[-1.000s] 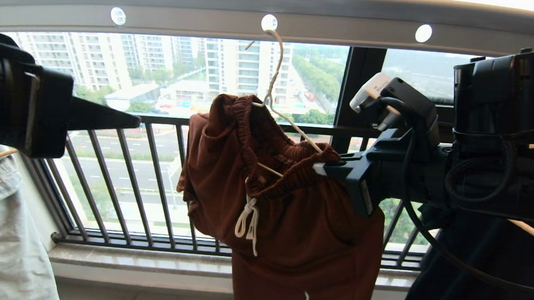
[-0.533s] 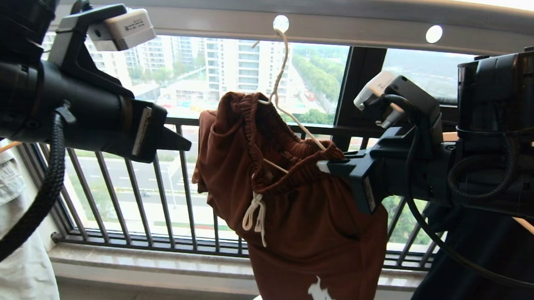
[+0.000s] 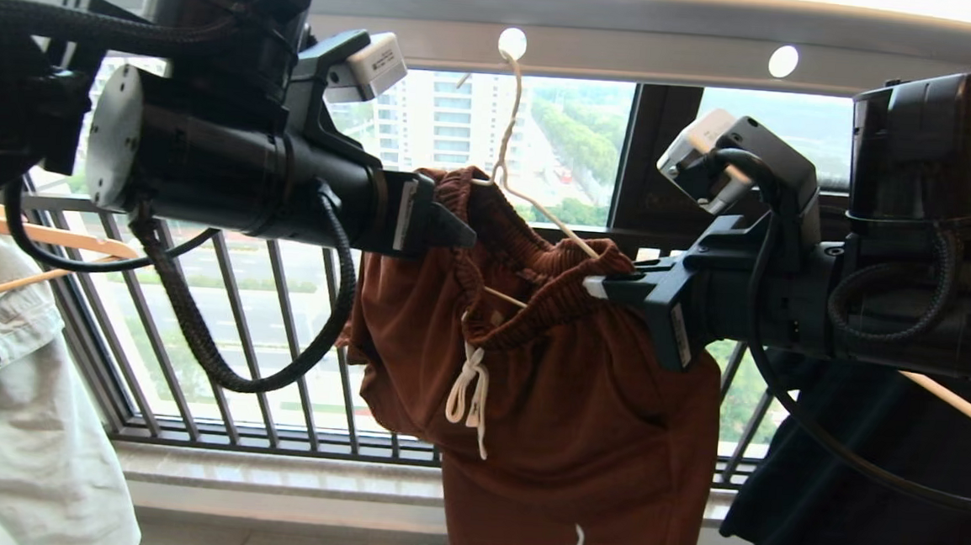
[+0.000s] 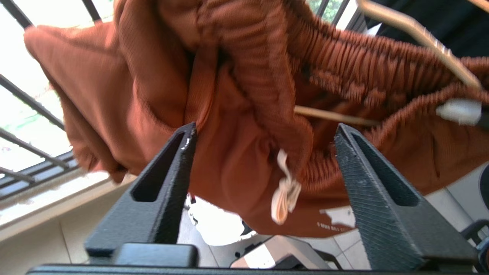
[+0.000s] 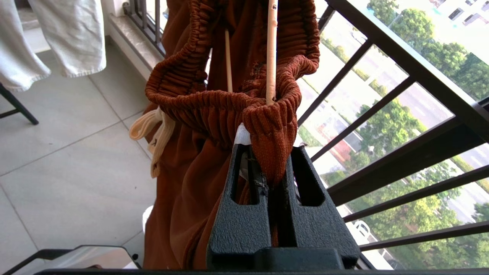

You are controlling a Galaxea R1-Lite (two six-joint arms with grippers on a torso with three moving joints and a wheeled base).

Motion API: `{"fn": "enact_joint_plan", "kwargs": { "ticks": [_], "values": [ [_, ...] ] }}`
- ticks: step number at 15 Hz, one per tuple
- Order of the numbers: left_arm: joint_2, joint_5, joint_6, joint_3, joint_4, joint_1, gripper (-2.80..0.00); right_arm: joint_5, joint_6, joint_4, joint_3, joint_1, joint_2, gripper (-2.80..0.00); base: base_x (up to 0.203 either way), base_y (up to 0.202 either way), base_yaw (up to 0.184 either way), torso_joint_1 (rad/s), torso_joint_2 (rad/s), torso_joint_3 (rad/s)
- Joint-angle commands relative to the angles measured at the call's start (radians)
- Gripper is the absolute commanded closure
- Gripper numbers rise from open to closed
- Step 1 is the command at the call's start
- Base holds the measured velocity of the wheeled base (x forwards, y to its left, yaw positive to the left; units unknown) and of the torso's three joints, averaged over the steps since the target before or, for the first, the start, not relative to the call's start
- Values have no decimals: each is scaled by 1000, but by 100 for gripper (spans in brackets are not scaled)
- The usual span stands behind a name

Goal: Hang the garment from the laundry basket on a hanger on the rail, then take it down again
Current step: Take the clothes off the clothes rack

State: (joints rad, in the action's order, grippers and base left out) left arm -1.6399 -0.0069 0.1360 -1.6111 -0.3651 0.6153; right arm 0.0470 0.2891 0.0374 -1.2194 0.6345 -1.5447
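Garment [image 3: 546, 377]: left pincer [image 4: 263, 133] arrived, opened; right pincer [image 5: 272, 160] still clamped.

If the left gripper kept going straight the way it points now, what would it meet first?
Most likely the shorts: the open left gripper points at the fabric below the gathered waistband, seemingly just short of it.

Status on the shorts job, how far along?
Done: the shorts are up on the hanger, its hook through a hole in the rail. In hand: the right gripper pinches the waistband at one end; the left gripper is open at the bunched other side, gripping nothing yet. Left: whatever remains of settling them, then taking them down.
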Motion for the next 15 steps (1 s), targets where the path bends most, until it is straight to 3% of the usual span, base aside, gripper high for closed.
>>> {"fn": "enact_joint_plan", "kwargs": {
  "ticks": [1,5,6,12,15],
  "values": [
    [-77,22,0,-83,-1,0,-280,1,2,1,-6,1,1,0,0,0,0,0,0,0],
    [-162,157,-3,-145,0,0,-280,1,2,1,-8,1,3,0,0,0,0,0,0,0],
    [-172,179,-3,-150,0,0,0,1,2,1,-9,1,3,0,0,0,0,0,0,0],
    [-178,183,7,-198,1,-3,0,1,2,1,-8,-4,3,0,0,0,0,0,0,0],
    [-164,188,46,-207,21,-19,0,1,2,1,-8,-12,3,0,0,0,0,0,0,0]
  ]
}}
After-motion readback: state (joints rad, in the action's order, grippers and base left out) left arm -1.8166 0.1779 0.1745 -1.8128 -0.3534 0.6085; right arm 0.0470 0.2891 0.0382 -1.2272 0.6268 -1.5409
